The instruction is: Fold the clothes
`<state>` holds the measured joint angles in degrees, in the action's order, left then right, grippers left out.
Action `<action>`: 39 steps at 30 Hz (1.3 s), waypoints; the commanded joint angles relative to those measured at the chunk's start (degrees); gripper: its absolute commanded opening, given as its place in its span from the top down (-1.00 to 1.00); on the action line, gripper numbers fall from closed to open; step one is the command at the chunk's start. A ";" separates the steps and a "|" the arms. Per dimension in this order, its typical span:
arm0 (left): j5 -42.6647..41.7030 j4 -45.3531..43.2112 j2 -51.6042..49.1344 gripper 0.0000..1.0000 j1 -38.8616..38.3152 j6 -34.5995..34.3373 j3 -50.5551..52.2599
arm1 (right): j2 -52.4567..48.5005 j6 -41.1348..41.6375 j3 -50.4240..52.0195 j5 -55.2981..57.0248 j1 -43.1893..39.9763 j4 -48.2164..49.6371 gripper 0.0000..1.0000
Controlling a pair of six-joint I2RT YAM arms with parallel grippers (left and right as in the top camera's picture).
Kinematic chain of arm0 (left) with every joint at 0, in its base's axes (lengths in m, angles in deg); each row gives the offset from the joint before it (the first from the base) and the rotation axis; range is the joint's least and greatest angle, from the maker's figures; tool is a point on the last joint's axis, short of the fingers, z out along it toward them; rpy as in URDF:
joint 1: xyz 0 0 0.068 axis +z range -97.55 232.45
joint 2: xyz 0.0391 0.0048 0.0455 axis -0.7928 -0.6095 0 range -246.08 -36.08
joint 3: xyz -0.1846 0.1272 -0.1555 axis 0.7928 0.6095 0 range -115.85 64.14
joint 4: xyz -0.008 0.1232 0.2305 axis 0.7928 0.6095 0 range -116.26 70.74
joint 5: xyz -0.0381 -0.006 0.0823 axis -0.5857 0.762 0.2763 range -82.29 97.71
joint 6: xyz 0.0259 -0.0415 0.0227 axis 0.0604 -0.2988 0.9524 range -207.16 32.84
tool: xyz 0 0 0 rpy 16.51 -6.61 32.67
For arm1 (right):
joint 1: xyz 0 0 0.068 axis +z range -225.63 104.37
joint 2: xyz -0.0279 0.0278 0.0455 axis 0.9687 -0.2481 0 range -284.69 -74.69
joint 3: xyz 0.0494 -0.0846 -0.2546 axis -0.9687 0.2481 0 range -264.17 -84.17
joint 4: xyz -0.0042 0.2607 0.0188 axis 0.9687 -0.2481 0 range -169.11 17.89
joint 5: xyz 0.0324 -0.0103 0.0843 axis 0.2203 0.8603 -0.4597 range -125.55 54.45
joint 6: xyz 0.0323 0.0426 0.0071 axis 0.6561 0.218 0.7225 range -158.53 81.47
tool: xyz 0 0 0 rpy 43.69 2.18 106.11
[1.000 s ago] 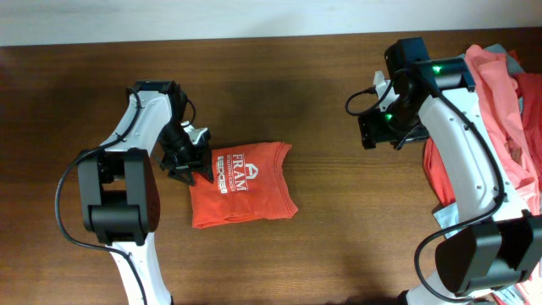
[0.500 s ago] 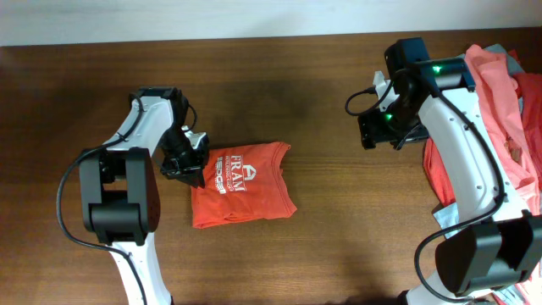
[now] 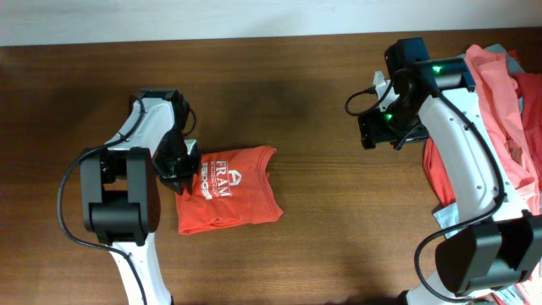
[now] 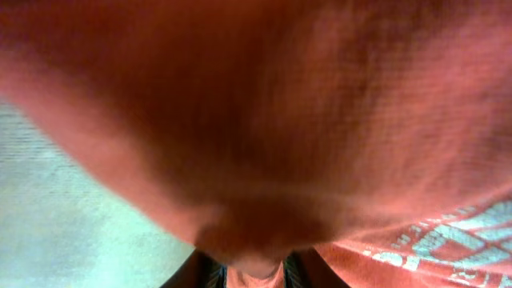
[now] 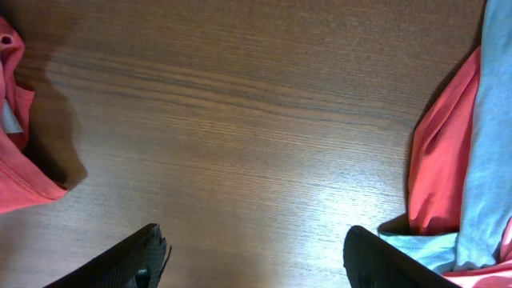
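Note:
The folded orange-red T-shirt (image 3: 227, 190) with white lettering lies on the table left of centre. My left gripper (image 3: 181, 174) is shut on its left edge; in the left wrist view the orange-red cloth (image 4: 264, 120) fills the frame and a pinch of it sits between the fingers (image 4: 254, 276). My right gripper (image 3: 378, 127) is open and empty, hovering over bare wood (image 5: 256, 144) at the right. A pile of salmon-pink and teal-grey shirts (image 3: 508, 102) lies at the right edge, under the right arm.
Dark wooden table (image 3: 322, 220). In the right wrist view, salmon and teal-grey cloth (image 5: 460, 160) lies beside the right finger, and a salmon piece (image 5: 20, 160) at the left edge.
My left gripper has dragged the folded orange-red shirt to the left and slightly toward the front edge. The right arm has not moved.

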<state>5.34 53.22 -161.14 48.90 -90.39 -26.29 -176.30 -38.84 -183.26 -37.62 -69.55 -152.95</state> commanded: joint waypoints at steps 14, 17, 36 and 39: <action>-0.37 -1.18 2.84 0.19 -0.46 -2.75 10.67 | -0.02 -0.37 0.33 -0.52 -0.13 -0.26 -0.53; -0.83 1.38 6.19 0.18 -0.87 -2.99 10.67 | -0.02 -0.37 0.33 -0.52 -0.13 -0.22 -0.52; -12.09 -19.93 20.26 -0.50 2.49 23.28 9.20 | -0.02 -0.35 0.33 -0.52 -0.13 -0.66 -0.53; -12.94 -18.69 13.79 -0.50 4.00 28.09 5.44 | -0.02 -0.35 0.33 -0.52 -0.13 -0.66 -0.53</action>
<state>-4.36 34.03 -141.53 51.26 -70.19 -17.09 -176.30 -38.80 -183.26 -37.62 -69.55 -153.41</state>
